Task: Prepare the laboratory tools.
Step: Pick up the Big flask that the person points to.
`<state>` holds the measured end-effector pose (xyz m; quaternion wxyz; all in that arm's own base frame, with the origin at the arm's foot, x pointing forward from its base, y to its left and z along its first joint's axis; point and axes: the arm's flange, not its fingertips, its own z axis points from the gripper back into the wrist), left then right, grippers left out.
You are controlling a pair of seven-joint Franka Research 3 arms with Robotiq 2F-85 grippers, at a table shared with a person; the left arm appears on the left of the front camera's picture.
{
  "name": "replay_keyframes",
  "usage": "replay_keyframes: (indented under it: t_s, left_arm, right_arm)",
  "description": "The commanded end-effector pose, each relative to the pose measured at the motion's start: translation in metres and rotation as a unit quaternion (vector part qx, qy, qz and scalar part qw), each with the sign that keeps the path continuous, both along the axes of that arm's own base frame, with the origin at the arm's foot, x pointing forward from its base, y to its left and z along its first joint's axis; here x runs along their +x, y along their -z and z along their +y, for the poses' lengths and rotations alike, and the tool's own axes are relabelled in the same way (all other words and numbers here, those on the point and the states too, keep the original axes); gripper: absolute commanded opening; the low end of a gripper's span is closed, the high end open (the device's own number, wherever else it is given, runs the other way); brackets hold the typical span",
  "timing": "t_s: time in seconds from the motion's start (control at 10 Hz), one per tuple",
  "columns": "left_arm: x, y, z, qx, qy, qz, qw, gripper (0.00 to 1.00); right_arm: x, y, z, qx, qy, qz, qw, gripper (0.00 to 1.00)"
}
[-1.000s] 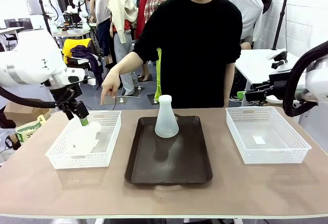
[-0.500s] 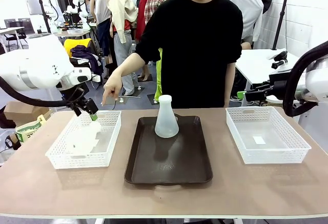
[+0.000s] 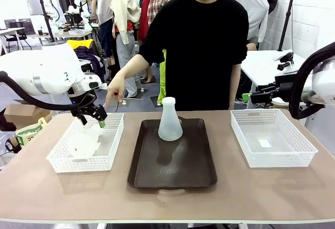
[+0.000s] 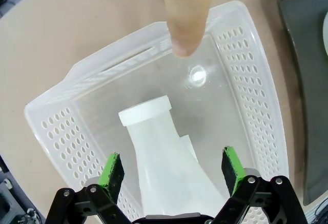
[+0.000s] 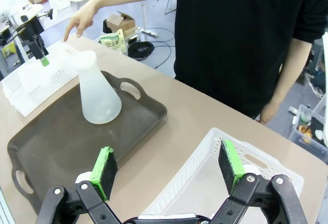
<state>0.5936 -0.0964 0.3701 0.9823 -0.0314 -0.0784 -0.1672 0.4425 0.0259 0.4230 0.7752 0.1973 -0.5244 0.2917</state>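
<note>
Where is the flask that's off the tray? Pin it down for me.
Front view: the flask lies on its side in the white basket on the robot's left, beside the brown tray, just under the open left gripper.

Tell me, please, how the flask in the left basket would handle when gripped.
The flask looks empty and translucent, so probably light. Its smooth cone tapers toward the neck, so the open left gripper could slip along it. Lying on its side, it may roll if nudged.
</note>
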Motion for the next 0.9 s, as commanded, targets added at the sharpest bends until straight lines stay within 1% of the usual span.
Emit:
replay_keyframes:
  t_s: [0.0,0.1,0.2,0.8]
  left_arm:
    - [0.016,0.005,-0.007,0.027,-0.011,0.019,0.999,1.00]
    - [0.019,0.014,-0.007,0.034,-0.015,0.028,0.999,1.00]
    - [0.021,0.019,-0.007,0.034,-0.015,0.026,0.999,1.00]
    - [0.030,0.038,0.000,0.045,-0.027,0.028,0.998,1.00]
  right_arm:
    - [-0.001,0.001,0.000,-0.002,0.001,0.003,1.000,1.00]
    - [-0.001,0.001,0.000,-0.002,0.001,0.003,1.000,1.00]
    - [-0.001,0.001,0.000,-0.002,0.001,0.003,1.000,1.00]
    - [-0.001,0.001,0.000,-0.002,0.001,0.003,1.000,1.00]
